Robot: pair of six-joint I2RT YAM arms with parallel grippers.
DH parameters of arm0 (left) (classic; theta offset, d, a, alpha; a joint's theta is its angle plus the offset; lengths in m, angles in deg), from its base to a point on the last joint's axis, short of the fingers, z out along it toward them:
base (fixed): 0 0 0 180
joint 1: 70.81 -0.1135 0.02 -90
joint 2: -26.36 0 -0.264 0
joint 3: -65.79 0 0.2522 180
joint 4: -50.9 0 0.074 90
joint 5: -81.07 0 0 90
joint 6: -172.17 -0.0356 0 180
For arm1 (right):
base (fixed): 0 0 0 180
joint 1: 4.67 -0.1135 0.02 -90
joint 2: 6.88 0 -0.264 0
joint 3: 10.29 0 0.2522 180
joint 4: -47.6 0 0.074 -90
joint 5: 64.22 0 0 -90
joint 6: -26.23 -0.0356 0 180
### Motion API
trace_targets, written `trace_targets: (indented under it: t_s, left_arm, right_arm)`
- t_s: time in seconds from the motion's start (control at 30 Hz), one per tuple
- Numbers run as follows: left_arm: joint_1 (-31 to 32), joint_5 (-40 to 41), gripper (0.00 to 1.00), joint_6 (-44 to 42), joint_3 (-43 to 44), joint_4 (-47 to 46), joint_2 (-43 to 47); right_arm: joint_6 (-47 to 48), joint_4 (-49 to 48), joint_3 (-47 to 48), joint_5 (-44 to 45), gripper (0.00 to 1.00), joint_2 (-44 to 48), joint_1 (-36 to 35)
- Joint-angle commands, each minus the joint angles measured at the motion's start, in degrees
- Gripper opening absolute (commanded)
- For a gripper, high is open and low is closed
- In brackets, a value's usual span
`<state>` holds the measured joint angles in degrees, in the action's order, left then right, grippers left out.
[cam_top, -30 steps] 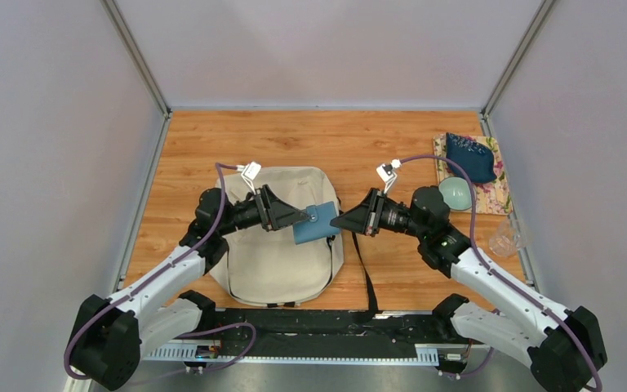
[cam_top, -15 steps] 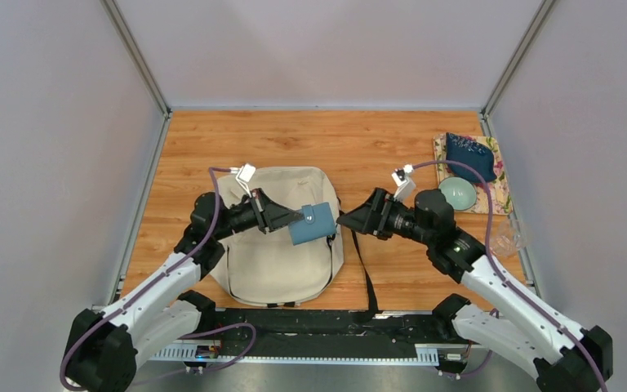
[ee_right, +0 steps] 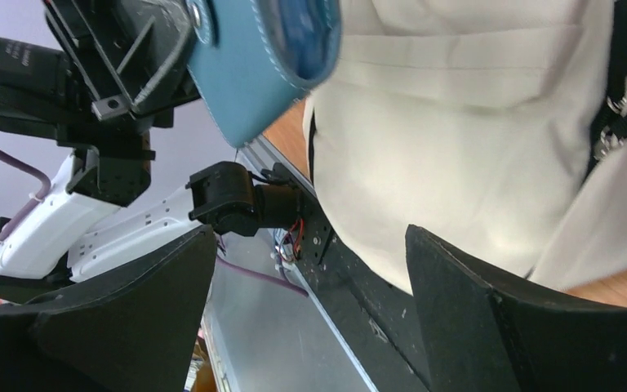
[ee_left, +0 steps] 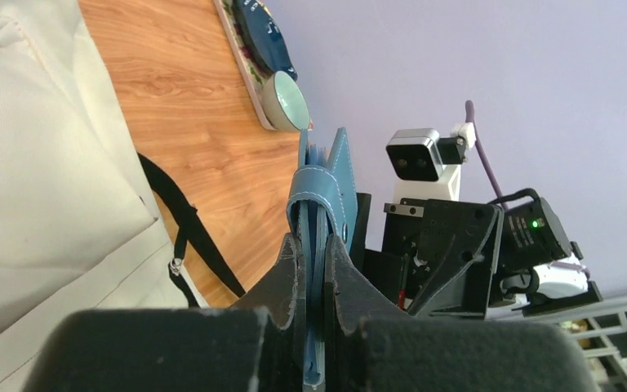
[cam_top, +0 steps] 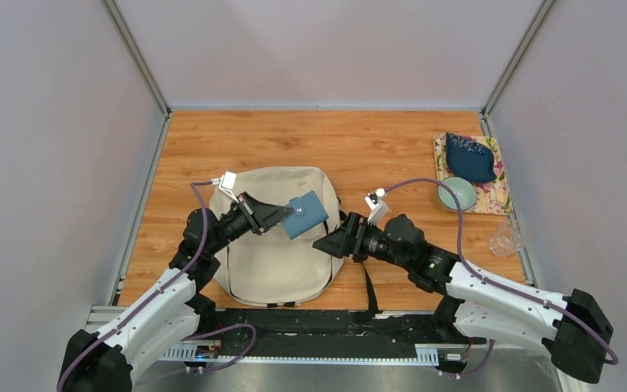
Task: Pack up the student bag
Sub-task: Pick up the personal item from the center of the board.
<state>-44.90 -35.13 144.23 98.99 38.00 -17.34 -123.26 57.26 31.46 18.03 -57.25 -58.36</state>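
Teal wallet now in left tool, right tool spread at bag edge

white arm links with black joints; a purple cable runs along each arm to a small white-mounted camera; black wedge fingers; green light on the right wrist

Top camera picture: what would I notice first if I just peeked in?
The big cream backpack lying flat in the middle of the wooden table catches the eye first. Just above it, the left gripper pinches a small blue wallet in the air, while the right gripper sits open at the backpack's right edge. Far right, a pale green bowl sits at the edge of a flowery mat.
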Motion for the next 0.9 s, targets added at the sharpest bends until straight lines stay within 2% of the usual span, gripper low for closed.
trace_targets:
  t_s: [0.0, 0.13, 0.27, 0.37, 0.4, 0.67, 0.73, 0.87]
  left_arm:
    - [0.37, 3.43, 0.0, 5.52, -1.94, -7.09, 2.13]
    - [0.37, 4.83, 0.0, 8.77, -3.44, -10.16, 2.74]
    - [0.37, 5.01, 0.0, 10.45, -4.41, -11.67, 2.75]
    - [0.37, 4.84, 0.0, 11.41, -5.46, -12.54, 2.66]
    - [0.45, 4.93, 0.0, 11.67, -5.82, -12.98, 2.75]
    - [0.37, 5.01, 0.0, 13.35, -7.75, -15.45, 2.92]
    - [0.37, 4.93, 0.0, 13.43, -7.75, -15.62, 2.83]
    - [0.37, 4.23, 0.0, 13.96, -7.66, -16.59, 2.4]
  right_arm:
    - [-0.02, -13.47, 3.56, 4.23, 0.89, -4.37, -1.24]
    - [-1.07, -15.76, 6.63, 4.67, 0.89, -10.35, -1.15]
    - [-2.56, -23.04, 6.29, 4.58, 0.87, -15.27, -1.24]
    - [-2.3, -26.65, 6.64, 4.23, 0.81, -16.25, -1.15]
    - [-2.22, -27.27, 6.73, 4.15, 0.75, -16.6, -1.24]
    - [-1.16, -30.36, 6.99, 4.67, 0.59, -16.87, -0.98]
    - [-1.16, -30.62, 7.17, 4.06, 0.52, -17.39, -0.89]
    - [-1.69, -31.58, 7.17, 3.7, 0.51, -18.36, -0.8]
